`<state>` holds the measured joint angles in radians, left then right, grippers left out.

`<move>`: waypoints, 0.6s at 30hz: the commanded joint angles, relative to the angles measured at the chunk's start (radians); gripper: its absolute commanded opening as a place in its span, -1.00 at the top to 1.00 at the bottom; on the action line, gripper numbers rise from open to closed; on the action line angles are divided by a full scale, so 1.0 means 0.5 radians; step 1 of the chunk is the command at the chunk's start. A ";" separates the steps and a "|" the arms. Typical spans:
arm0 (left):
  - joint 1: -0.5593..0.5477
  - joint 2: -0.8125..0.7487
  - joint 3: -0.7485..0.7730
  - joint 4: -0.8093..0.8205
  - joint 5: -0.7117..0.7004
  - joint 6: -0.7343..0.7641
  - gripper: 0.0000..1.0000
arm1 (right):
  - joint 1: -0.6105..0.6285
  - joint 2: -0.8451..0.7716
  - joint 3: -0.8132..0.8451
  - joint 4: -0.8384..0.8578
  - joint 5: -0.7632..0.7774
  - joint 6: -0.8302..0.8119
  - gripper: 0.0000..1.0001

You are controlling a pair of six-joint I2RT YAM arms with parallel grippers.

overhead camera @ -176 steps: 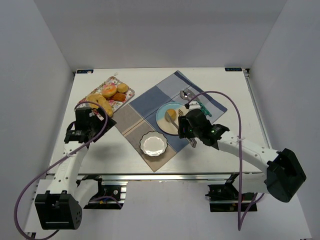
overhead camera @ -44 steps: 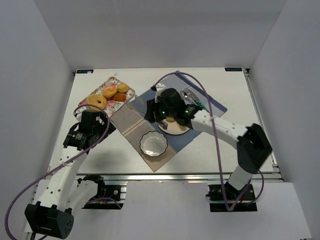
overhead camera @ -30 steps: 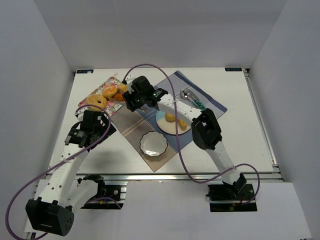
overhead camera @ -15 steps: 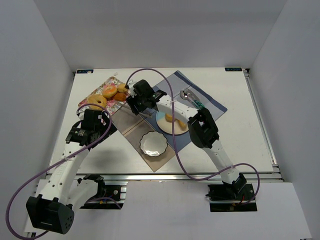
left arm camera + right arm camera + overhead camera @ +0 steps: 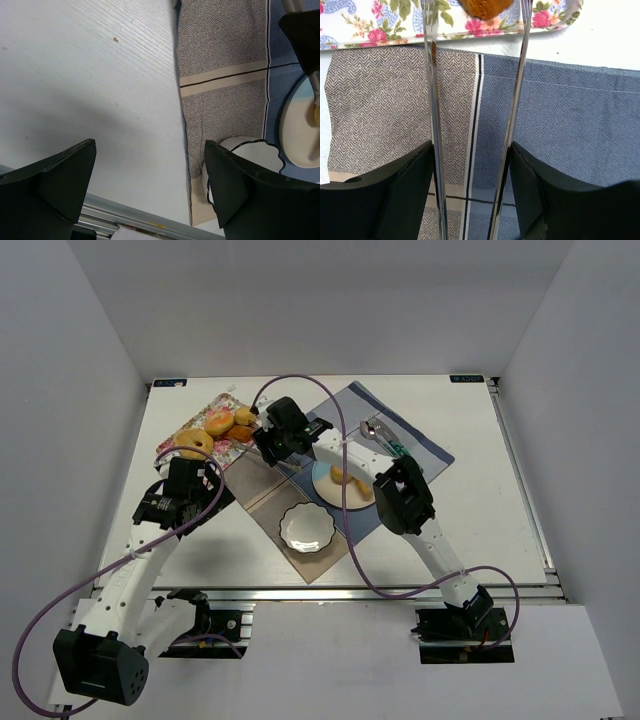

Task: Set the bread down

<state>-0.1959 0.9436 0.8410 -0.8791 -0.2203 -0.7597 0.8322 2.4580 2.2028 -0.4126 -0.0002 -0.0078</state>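
Bread [image 5: 485,7] between arms of tongs [image 5: 432,100], ahead of right pincer [image 5: 471,155].

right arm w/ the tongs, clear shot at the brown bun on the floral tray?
Likely yes: the right gripper holds tongs whose tips straddle the bun at the floral tray edge, nothing between; the left gripper sits well aside.

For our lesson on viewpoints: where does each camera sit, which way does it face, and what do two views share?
Top external: above and behind the arms, looking down at the table; both show.
Left wrist: on the left arm, facing the cloth and white bowl; its open left pincer shows.
Right wrist: on the right arm, facing the floral tray and a bread piece; the right pincer holds tongs.
Shared: both wrist views show the cloth.
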 commanded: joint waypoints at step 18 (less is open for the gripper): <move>-0.004 -0.025 0.015 0.043 0.014 0.010 -0.96 | -0.002 -0.363 -0.279 0.297 -0.269 0.194 0.36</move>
<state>-0.1959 0.9436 0.8410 -0.8738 -0.2203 -0.7597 0.8307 2.4264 2.1109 -0.3527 -0.0742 0.0727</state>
